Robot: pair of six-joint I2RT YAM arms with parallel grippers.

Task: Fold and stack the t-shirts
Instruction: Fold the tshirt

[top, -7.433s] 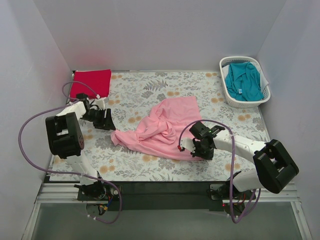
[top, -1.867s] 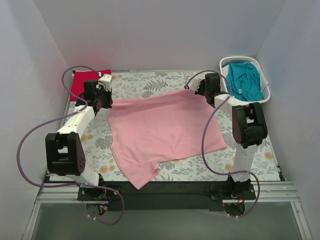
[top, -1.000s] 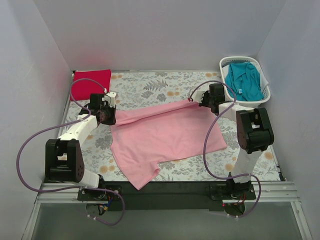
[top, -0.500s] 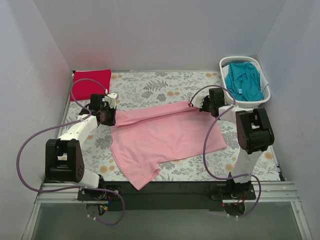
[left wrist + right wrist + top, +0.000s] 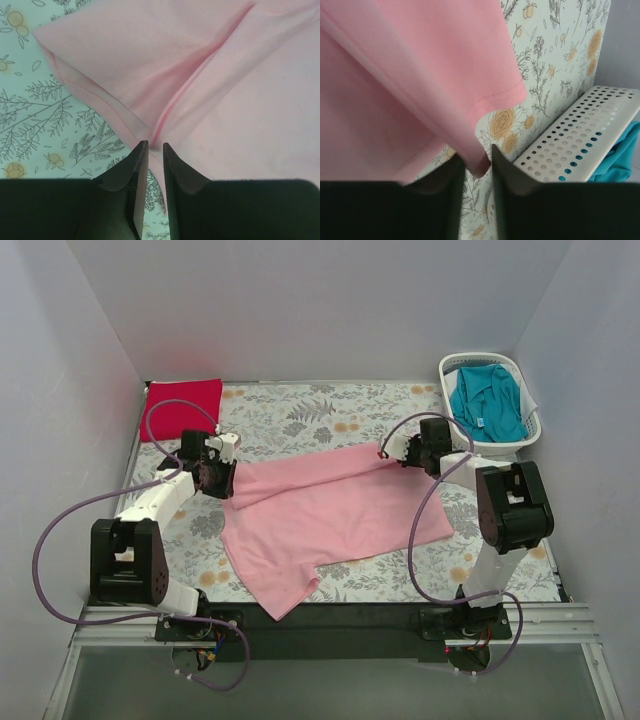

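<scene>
The light pink t-shirt (image 5: 330, 515) lies spread flat on the floral cloth, its far edge running between my two grippers. My left gripper (image 5: 231, 486) (image 5: 153, 145) sits low at the shirt's far left corner, jaws a narrow gap apart, with the pink hem (image 5: 95, 95) just past the tips. At the far right corner my right gripper (image 5: 396, 453) (image 5: 478, 152) has its jaws parted, and a loose pink fold (image 5: 470, 150) hangs between them. A folded red t-shirt (image 5: 183, 407) rests at the back left. The teal t-shirt (image 5: 485, 400) lies in the basket.
The white perforated laundry basket (image 5: 470, 445) (image 5: 580, 135) stands at the back right, close beside my right gripper. The grey-and-orange floral cloth (image 5: 300, 415) covers the table. White walls close in on three sides.
Both grippers' jaws have parted from shut. The shirt's far edge has settled onto the cloth, and the left gripper has shifted slightly right and nearer.
</scene>
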